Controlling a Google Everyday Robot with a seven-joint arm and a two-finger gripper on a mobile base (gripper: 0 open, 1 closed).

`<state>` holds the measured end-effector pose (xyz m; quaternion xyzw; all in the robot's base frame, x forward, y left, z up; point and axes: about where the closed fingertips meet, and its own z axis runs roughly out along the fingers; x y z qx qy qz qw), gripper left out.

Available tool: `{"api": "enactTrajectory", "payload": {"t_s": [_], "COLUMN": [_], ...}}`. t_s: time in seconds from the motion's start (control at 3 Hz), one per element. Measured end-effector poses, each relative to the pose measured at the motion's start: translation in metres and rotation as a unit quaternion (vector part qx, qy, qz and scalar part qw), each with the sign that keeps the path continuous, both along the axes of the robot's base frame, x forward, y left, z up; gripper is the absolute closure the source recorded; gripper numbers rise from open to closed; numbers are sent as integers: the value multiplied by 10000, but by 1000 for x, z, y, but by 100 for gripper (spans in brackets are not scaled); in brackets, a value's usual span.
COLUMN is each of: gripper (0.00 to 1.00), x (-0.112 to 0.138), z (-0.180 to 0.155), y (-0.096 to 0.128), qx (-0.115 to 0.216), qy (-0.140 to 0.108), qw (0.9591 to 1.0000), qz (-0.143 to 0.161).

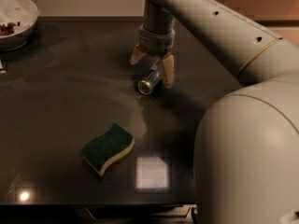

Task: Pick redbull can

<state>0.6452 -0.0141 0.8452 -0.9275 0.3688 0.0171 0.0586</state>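
Observation:
The redbull can (pixel 149 81) lies on its side on the dark table (pixel 60 101), its shiny round end facing the front left. My gripper (pixel 152 67) hangs straight above it, pointing down, with its two tan fingers spread apart. One fingertip (pixel 136 55) is to the can's back left, the other fingertip (pixel 167 73) is at the can's right side. The fingers straddle the can and do not grip it.
A green and yellow sponge (pixel 107 148) lies near the table's front edge. A white bowl (pixel 16 20) with dark bits stands at the back left corner. My arm and body (pixel 247 139) fill the right side of the view.

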Motion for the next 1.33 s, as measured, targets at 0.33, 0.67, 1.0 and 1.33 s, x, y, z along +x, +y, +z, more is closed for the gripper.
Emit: {"api": "enactTrajectory", "payload": {"t_s": [0.33, 0.67, 1.0, 1.33], "gripper": [41, 64, 87, 100], "x": [-2, -4, -8, -16], "z": [-4, -2, 13, 38], "y": [0, -2, -5, -6], "qx": [-132, -159, -56, 60], "qy": [2, -11, -137, -296], "qw": [9998, 9997, 9998, 9994], "qz": [132, 190, 159, 178]}}
